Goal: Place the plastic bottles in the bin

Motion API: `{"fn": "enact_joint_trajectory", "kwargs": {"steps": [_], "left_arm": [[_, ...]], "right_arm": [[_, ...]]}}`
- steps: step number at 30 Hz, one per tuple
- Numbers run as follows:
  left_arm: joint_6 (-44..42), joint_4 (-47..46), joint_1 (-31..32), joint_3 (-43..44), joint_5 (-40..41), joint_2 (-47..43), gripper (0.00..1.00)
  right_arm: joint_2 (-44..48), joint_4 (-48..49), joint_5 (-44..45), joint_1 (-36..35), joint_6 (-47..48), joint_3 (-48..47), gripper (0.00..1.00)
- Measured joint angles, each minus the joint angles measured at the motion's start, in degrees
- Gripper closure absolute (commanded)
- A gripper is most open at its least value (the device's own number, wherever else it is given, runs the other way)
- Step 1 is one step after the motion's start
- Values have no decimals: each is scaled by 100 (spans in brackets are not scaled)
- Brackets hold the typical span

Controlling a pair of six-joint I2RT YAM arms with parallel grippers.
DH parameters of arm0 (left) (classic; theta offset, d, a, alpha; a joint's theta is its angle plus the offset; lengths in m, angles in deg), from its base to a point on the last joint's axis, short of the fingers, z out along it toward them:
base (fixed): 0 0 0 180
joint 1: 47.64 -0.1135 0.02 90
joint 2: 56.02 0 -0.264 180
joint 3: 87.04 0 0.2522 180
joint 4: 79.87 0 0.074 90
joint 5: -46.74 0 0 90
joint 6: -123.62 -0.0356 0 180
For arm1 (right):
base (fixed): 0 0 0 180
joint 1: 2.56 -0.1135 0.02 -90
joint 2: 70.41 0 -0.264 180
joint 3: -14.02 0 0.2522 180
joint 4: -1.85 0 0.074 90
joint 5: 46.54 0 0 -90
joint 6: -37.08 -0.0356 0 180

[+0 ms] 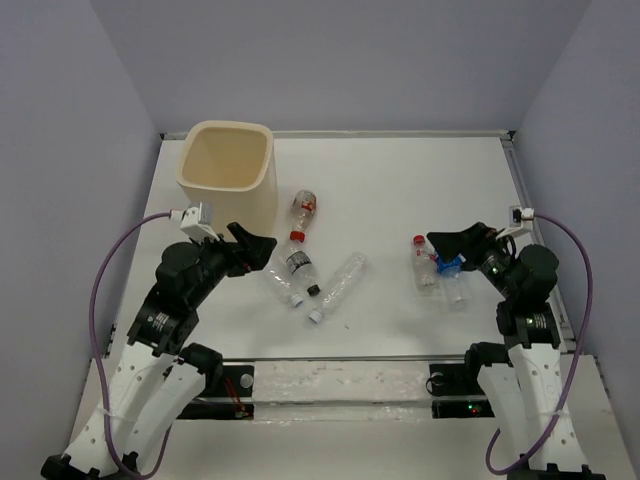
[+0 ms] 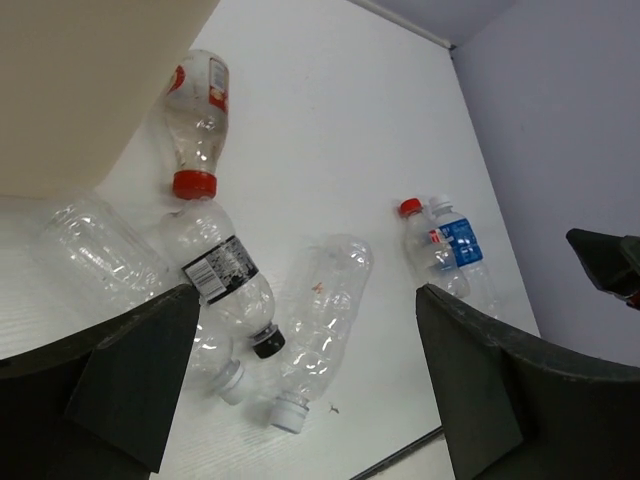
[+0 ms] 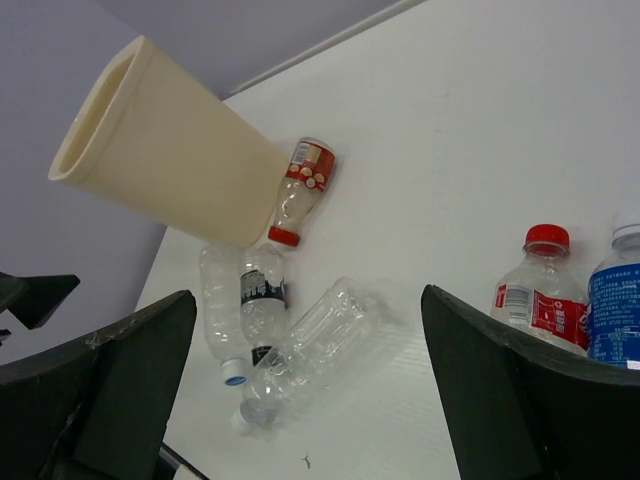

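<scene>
Cream bin (image 1: pixel 226 170) apparently fills far-left corner of table (image 1: pixel 420 190).

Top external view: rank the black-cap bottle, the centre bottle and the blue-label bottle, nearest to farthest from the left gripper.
1. Black-cap bottle, just right of the left gripper.
2. Centre bottle, mid-table, farther right.
3. Blue-label bottle, far right side.

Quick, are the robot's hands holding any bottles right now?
Left gripper: open, holding nothing.
Right gripper: open, holding nothing.
</scene>
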Motion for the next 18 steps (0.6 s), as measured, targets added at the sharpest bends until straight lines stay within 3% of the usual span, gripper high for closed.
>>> {"fn": "enact_joint_trajectory", "kwargs": {"steps": [10,18], "left_arm": [[791,1143,-20,39,1620,437,1],[1438,957,-24,-317,2247,833,1]], "right_arm": [[-57,-4,-205,0,-131,234,1],[-275,-87,-330,0,-262,680,1]]}}
